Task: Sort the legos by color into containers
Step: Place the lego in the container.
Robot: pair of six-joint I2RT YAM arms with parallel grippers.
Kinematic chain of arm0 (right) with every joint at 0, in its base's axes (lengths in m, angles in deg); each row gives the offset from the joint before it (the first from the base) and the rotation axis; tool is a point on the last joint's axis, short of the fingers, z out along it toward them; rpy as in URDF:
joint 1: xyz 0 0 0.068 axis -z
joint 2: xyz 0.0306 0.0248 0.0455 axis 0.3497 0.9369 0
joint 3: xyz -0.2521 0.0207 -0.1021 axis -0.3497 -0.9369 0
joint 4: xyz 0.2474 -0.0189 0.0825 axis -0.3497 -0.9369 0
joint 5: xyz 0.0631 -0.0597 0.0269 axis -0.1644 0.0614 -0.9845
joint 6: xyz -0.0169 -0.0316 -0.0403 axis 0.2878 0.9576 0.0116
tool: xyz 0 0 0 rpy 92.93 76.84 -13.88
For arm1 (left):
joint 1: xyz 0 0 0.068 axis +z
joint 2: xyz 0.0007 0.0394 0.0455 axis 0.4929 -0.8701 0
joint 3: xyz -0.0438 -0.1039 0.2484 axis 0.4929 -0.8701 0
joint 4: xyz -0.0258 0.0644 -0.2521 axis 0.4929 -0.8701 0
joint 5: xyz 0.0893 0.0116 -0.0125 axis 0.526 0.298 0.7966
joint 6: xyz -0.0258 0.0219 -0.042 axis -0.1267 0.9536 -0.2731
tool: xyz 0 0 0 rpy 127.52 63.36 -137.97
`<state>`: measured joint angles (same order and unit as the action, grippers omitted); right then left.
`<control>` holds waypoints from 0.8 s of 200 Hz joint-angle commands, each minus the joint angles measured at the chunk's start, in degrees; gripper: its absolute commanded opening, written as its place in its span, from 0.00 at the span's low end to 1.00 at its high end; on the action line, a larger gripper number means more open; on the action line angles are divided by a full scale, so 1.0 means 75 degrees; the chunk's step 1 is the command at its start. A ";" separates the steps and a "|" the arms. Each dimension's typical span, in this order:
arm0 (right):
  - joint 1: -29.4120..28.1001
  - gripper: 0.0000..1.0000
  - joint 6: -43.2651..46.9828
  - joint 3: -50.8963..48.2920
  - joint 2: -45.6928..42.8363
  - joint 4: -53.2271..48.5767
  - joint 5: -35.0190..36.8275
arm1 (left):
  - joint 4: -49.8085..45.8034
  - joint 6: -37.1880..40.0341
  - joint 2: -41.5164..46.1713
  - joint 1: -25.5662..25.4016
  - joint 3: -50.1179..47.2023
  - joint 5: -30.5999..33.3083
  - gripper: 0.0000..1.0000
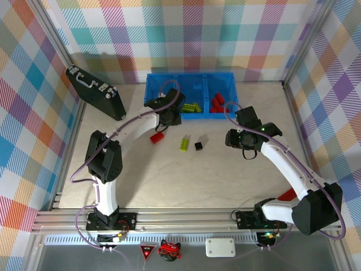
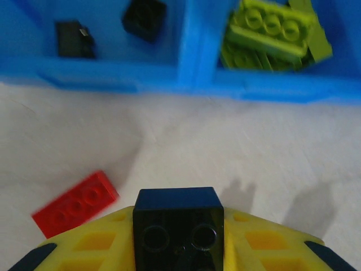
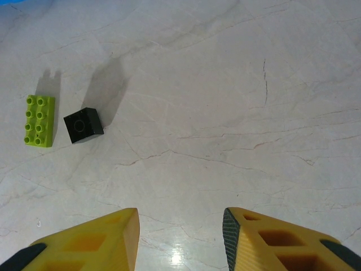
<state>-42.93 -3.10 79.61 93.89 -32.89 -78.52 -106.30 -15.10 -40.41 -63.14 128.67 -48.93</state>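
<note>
My left gripper [image 2: 178, 240] is shut on a black lego [image 2: 178, 223], just in front of the blue containers [image 2: 194, 45]. The containers' left compartment holds two black legos [image 2: 145, 17], the middle one lime green legos [image 2: 271, 28], and the right one red legos [image 1: 218, 102]. On the table lie a red lego [image 1: 157, 136] beside the left gripper [image 1: 169, 116], a green lego [image 1: 184, 143] and a small black lego [image 1: 198, 145]. My right gripper [image 3: 180, 226] hangs open over bare table, with the green lego [image 3: 39, 119] and black lego [image 3: 83, 125] ahead to its left.
A black briefcase [image 1: 96, 92] lies at the back left, beside the containers [image 1: 189, 75]. Metal frame rails run along the table's sides and front. A red piece [image 1: 287, 195] shows by the right arm's base.
</note>
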 commanded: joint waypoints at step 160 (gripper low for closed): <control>0.0018 0.46 0.0233 0.0309 -0.0086 -0.0377 0.0078 | 0.0212 0.1758 -0.3780 0.1772 0.4191 0.0082 0.36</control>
<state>-42.93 -2.45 79.92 93.89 -34.44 -78.24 -105.18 -3.14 -66.99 -50.59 158.54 -48.51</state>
